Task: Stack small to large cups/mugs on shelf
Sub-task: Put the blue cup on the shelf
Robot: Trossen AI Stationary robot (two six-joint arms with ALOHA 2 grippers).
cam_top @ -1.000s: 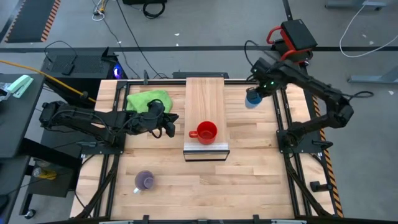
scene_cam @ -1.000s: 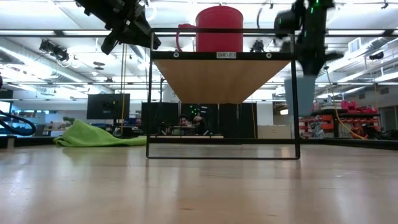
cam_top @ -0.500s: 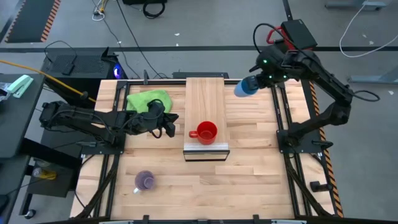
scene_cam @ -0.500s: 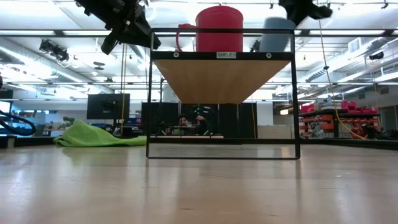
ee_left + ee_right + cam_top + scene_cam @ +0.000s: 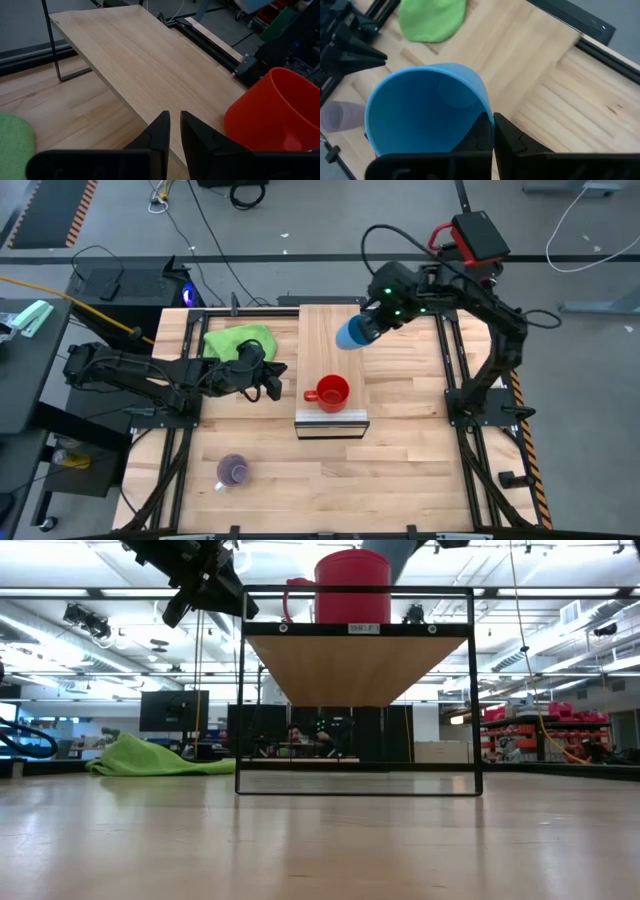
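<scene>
1. From above, we see a wooden table (image 5: 400, 450) with a raised light-wood shelf (image 5: 330, 340) running down its middle, its silvery metal edge at the near end.
2. The right gripper (image 5: 362, 328) is held in the air over the shelf's right side. Its fingers are pinched on the wall of a light-blue cup (image 5: 352, 333), one inside and one outside, as the right wrist view shows; the cup's (image 5: 427, 107) mouth faces that camera.
3. A red mug (image 5: 331, 392) stands upright on the shelf near the metal edge, its handle pointing toward the left arm. In the low view the mug (image 5: 352, 586) sits on top of the shelf (image 5: 355, 660), with the grey-blue base of the carried cup (image 5: 392, 552) just above and to its right.
4. The left gripper (image 5: 272, 380) waits beside the shelf's left edge, level with the red mug and apart from it. In the left wrist view its fingers (image 5: 161, 131) are nearly closed, with only a thin gap, and they hold nothing.
5. A green cloth (image 5: 238, 340) lies on the table left of the shelf, behind the left gripper.
6. A pale purple mug (image 5: 233, 471) stands on the table at the front left, well apart from the shelf.
</scene>
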